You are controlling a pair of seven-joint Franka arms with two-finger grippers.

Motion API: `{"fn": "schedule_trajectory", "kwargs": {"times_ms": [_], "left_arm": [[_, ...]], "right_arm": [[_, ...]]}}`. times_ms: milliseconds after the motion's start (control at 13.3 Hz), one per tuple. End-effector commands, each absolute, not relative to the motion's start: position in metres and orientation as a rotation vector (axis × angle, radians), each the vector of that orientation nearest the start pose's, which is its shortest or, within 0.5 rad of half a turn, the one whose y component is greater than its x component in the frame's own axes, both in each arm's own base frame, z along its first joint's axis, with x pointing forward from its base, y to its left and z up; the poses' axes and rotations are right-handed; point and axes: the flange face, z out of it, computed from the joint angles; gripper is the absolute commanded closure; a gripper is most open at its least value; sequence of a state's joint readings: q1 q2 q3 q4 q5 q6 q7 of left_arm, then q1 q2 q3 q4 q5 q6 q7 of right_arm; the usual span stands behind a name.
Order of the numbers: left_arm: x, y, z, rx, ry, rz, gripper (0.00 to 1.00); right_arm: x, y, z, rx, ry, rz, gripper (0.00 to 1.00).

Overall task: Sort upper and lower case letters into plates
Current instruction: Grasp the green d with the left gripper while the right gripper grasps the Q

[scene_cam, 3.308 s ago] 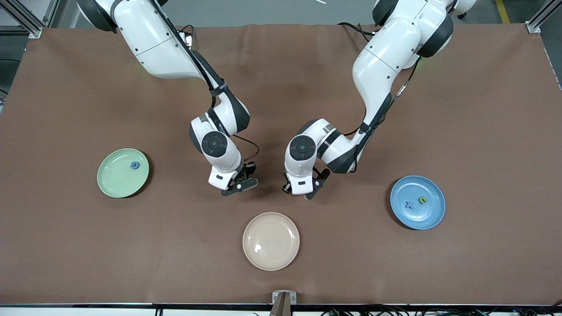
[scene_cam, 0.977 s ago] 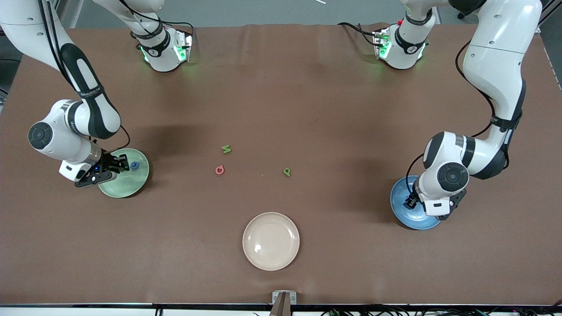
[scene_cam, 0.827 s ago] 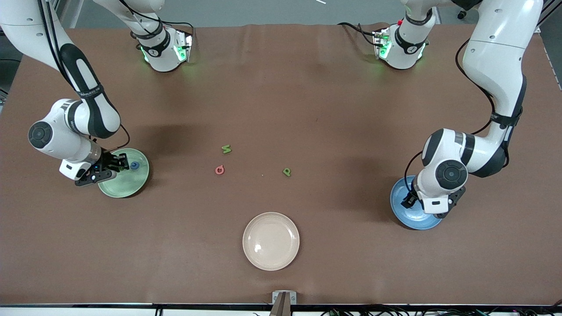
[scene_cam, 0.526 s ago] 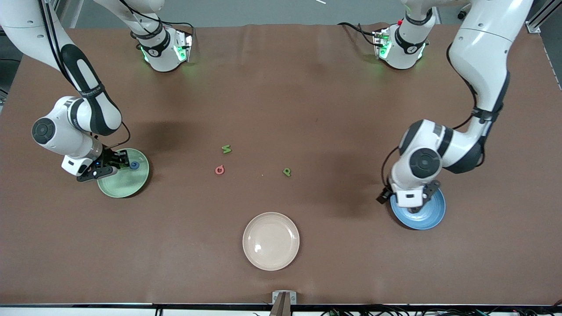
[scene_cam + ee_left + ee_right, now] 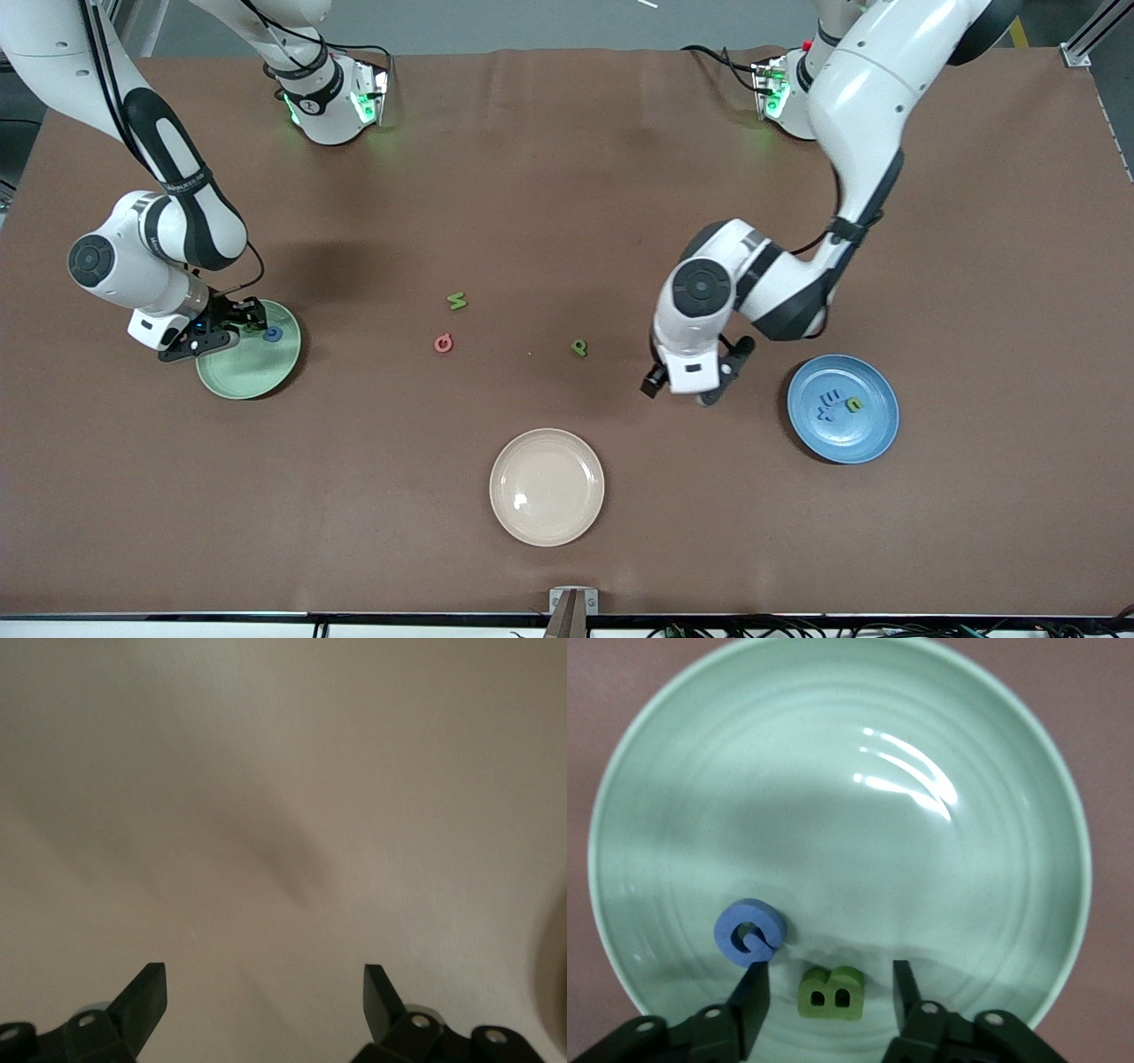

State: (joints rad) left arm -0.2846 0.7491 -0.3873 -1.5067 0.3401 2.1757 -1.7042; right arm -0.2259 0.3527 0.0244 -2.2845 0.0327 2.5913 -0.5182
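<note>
Landmark: the cream plate (image 5: 547,486), nearest the front camera at mid-worktop.

Right hand (image 5: 232,322): over the rim of the mint plate (image 5: 248,368), which sits toward the right arm's end of the worktop from the cream plate. Fingers (image 5: 751,1001) parted, nothing gripped. A green letter (image 5: 830,992) lies on the plate between the fingertips, clear of both; a blue ring-shaped letter (image 5: 749,932) lies on the plate just beside it.

Left hand (image 5: 695,383): above bare worktop (image 5: 567,177), between the cream plate and the blue plate (image 5: 873,439). Fingers (image 5: 144,1001) spread wide, empty.

Blue plate: toward the left arm's end from the cream plate. It holds two blue letters (image 5: 827,403) close together and one green letter (image 5: 853,404) just beside them.

Loose on the worktop, all farther from the front camera than the cream plate: a green letter (image 5: 456,301), a pink-red letter (image 5: 443,343), and another green letter (image 5: 578,347) near the left hand. The cream plate holds nothing.
</note>
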Motion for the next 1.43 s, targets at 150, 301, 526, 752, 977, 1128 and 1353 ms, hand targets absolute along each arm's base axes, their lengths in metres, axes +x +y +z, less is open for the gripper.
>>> {"fn": "schedule_trajectory", "kwargs": {"times_ms": [150, 301, 526, 752, 977, 1128, 1353], "left_arm": [[0.579, -0.473, 0.226, -2.823, -1.439, -0.010, 0.17], [0.562, -0.496, 0.216, -2.830, -1.399, -0.028, 0.22], [0.551, -0.506, 0.212, -2.821, -1.405, -0.006, 0.31], [0.548, -0.505, 0.205, -2.808, -1.408, 0.018, 0.36], [0.547, -0.505, 0.204, -2.803, -1.421, 0.047, 0.38], [0.543, -0.508, 0.197, -2.801, -1.414, 0.055, 0.38], [0.541, -0.507, 0.185, -2.791, -1.409, 0.066, 0.38]], "right_arm": [[0.528, -0.037, 0.267, -3.088, -0.414, 0.017, 0.00], [0.539, 0.018, 0.283, -3.088, -0.282, 0.191, 0.01], [0.546, 0.102, 0.300, -3.110, -0.119, 0.155, 0.01], [0.553, 0.168, 0.288, -3.120, 0.099, 0.156, 0.01], [0.566, 0.222, 0.258, -3.082, 0.276, 0.181, 0.01], [0.566, 0.245, 0.241, -3.070, 0.322, 0.160, 0.01], [0.561, 0.268, 0.212, -3.064, 0.329, 0.126, 0.01]]}}
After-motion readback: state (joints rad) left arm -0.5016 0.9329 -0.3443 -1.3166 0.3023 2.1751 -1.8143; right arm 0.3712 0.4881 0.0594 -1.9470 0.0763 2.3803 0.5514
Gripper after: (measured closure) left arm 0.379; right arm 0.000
